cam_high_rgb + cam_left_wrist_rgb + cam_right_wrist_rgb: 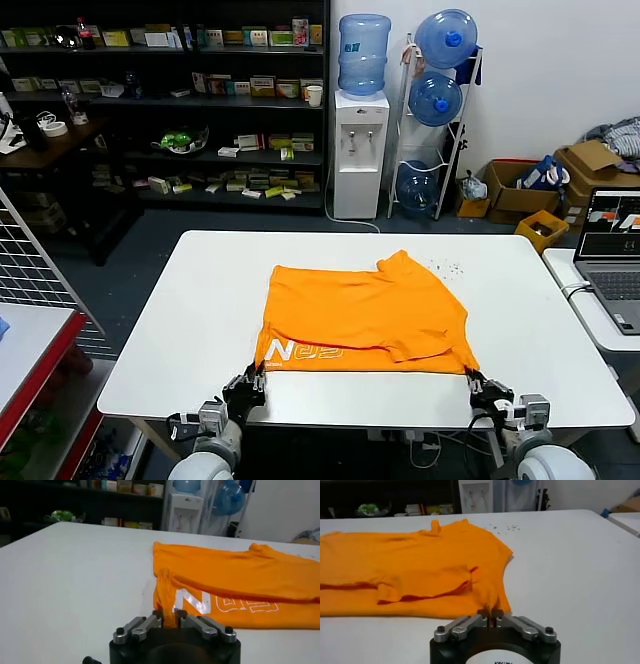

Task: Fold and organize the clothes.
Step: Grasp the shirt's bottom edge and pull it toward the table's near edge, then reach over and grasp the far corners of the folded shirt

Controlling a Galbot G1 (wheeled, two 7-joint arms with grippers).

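- The orange T-shirt lies partly folded in the middle of the white table, white lettering facing up along its near edge.
- Left gripper sits at the table's near edge, fingers pressed together on the shirt's near left corner; the left wrist view shows the fabric drawn up into a ridge between the fingertips.
- Right gripper sits at the near right corner, fingers likewise clamped on the hem, as the right wrist view shows.
- Small dark specks lie on the table just past the shirt's far right side.
- Containers: a water dispenser carries one blue bottle; the rack beside it holds three more. Cardboard boxes stand on the floor at right, contents indistinct.
- An open laptop rests on a side table at right.
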